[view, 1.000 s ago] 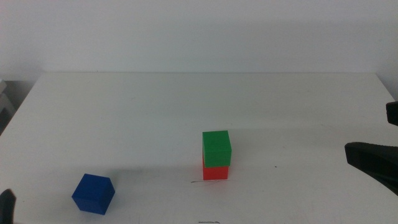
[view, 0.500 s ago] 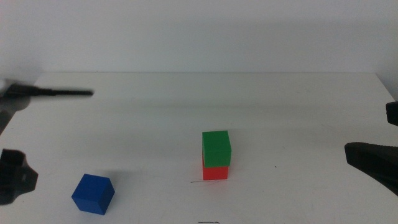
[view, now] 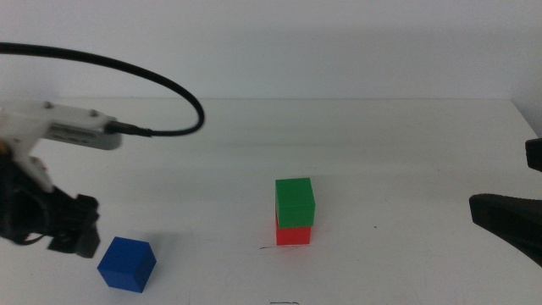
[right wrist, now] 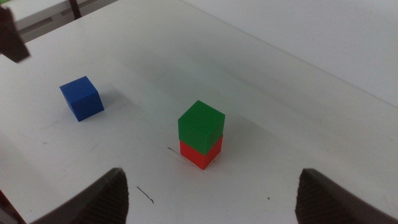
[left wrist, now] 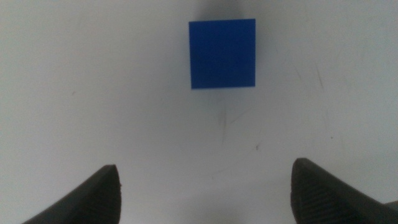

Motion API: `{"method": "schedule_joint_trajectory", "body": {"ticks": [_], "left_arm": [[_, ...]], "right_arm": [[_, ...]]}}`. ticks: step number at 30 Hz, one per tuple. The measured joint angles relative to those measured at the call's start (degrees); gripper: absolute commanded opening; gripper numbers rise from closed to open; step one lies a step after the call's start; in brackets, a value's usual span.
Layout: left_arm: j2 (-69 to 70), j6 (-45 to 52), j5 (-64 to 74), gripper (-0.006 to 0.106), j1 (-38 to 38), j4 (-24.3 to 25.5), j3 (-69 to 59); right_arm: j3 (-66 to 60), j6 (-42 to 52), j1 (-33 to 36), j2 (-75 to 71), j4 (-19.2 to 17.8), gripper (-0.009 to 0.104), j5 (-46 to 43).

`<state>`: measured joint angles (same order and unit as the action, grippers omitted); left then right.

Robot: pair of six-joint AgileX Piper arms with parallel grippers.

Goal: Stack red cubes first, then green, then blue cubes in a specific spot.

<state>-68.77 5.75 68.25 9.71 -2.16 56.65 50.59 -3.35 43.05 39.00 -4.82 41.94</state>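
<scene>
The left gripper, jaws spread wide and empty, hangs above the table just beside the blue cube; only its wrist view shows that gap. The right gripper, also spread, waits well apart. The green cube sits on the red cube, clear of blue.

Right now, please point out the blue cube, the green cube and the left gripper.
blue cube (view: 127,263), middle view, front face.
green cube (view: 295,202), middle view, front face.
left gripper (left wrist: 205,190), left wrist view, gap between jaws.
</scene>
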Motion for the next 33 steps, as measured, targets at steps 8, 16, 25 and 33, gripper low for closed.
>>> {"method": "schedule_joint_trajectory", "body": {"ticks": [8,16,25,33], "left_arm": [[-11.39,5.34,-5.69,0.093,0.07,-3.92,0.00],[-18.80,6.31,-10.04,0.093,0.07,-5.09,0.11],[-23.79,6.57,-13.69,0.093,0.13,-5.96,0.16],[-27.98,6.60,-15.20,0.085,0.25,-6.40,0.16]], "right_arm": [[0.00,0.00,0.00,0.00,0.00,0.094,0.00],[0.00,0.00,0.00,0.00,0.00,0.094,0.00],[0.00,0.00,0.00,0.00,0.00,0.094,0.00],[0.00,0.00,0.00,0.00,0.00,0.094,0.00]]}}
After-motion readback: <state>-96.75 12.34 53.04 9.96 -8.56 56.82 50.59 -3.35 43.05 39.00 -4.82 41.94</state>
